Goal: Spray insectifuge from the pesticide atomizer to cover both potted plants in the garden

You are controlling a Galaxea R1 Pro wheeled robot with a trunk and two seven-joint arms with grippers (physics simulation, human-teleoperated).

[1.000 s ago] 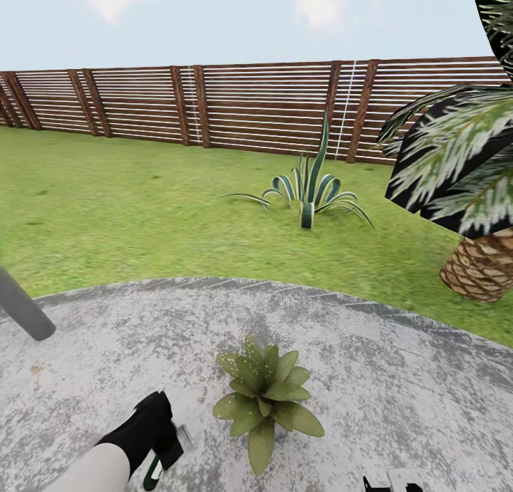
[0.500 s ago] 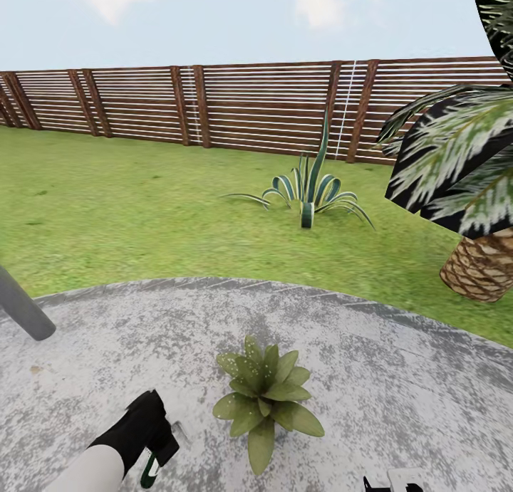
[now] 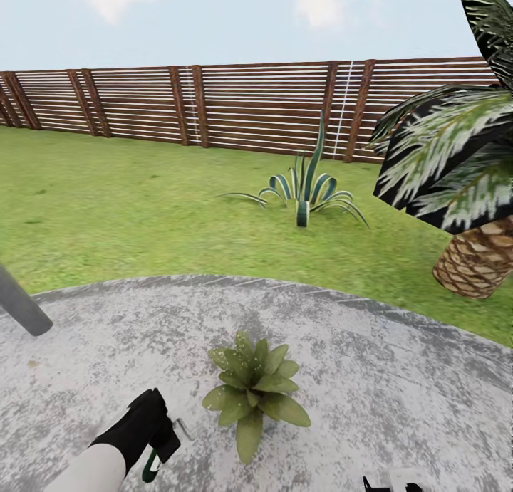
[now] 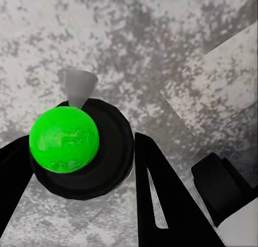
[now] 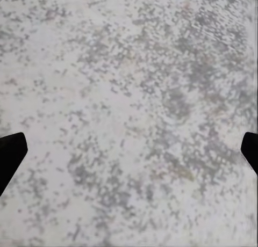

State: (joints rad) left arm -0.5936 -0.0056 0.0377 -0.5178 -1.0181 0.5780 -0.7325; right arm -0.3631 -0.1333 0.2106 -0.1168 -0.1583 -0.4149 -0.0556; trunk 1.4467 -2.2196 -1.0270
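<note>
Now, what we see:
Left gripper (image 3: 158, 443): lower left of the head view, clamped on the spray bottle (image 3: 152, 466), which we see pointing down over the paving (image 3: 399, 378)
Bottle top: green cap (image 4: 64, 140) and grey nozzle (image 4: 78, 86) between the fingers (image 4: 161, 198)
Right gripper (image 5: 129, 150): fingertips far apart over bare paving
Potted plant (image 3: 252, 391): lower centre, just beside our left gripper
Background: agave (image 3: 305, 190), palm (image 3: 470, 264), fence (image 3: 214, 104)
</note>
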